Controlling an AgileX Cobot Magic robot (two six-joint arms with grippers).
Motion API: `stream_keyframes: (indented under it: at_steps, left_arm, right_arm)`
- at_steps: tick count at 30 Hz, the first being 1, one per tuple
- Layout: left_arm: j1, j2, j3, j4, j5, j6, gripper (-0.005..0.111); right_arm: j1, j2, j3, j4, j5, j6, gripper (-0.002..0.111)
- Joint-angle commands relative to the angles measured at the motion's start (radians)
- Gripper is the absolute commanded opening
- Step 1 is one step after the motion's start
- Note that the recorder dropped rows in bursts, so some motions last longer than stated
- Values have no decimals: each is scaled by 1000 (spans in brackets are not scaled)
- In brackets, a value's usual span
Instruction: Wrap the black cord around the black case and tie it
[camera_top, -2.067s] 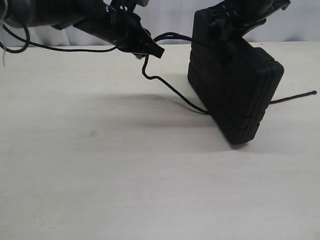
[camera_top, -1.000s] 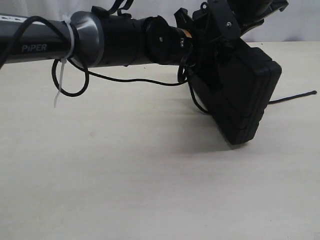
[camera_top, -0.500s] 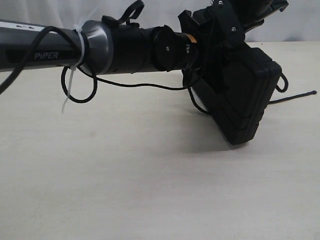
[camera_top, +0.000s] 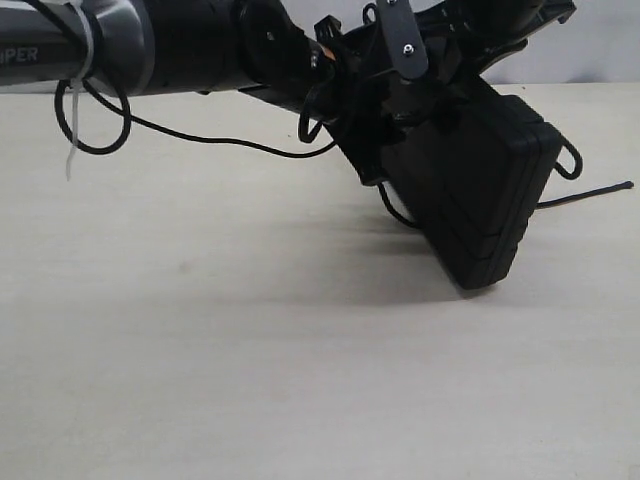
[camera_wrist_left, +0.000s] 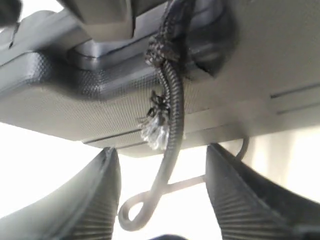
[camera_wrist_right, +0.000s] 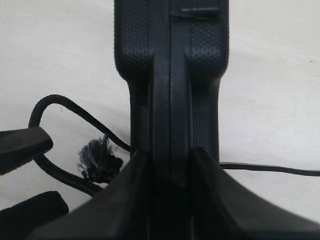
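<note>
The black case (camera_top: 480, 190), tilted on one corner toward the table's (camera_top: 250, 350) right edge, is clamped by the right gripper (camera_wrist_right: 170, 160); the left gripper (camera_wrist_left: 161, 152) stands spread astride the black cord (camera_wrist_left: 172, 100): advise pinching beneath the tuft (camera_wrist_left: 154, 134), keeping tension.

Pale wood-grain tabletop (camera_top: 250, 380), with a faint small mark (camera_top: 183, 267) at left; white backdrop (camera_top: 610, 50) along far edge.
</note>
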Motion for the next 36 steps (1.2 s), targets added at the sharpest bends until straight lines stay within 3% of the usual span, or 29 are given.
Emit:
stream_keyframes:
  at_steps: [1, 5, 13, 25, 34, 36]
  left_arm:
    - [1, 5, 1, -19, -10, 2, 50]
    - [1, 30, 1, -56, -1, 4, 47]
    - [-7, 48, 1, -55, -83, 6, 0]
    - [-112, 48, 1, -45, -206, 44, 0]
    - [-121, 48, 1, -45, -202, 56, 0]
    - [-121, 48, 1, -47, -179, 56, 4]
  right_arm:
    - [-2, 24, 11, 10, -5, -8, 4]
    - [-2, 24, 11, 10, -5, -8, 4]
    - [-2, 24, 11, 10, -5, -8, 4]
    - [-2, 24, 11, 12, -5, -8, 4]
    - [-2, 24, 11, 12, -5, -8, 4]
    - [-2, 24, 13, 12, -5, -8, 4]
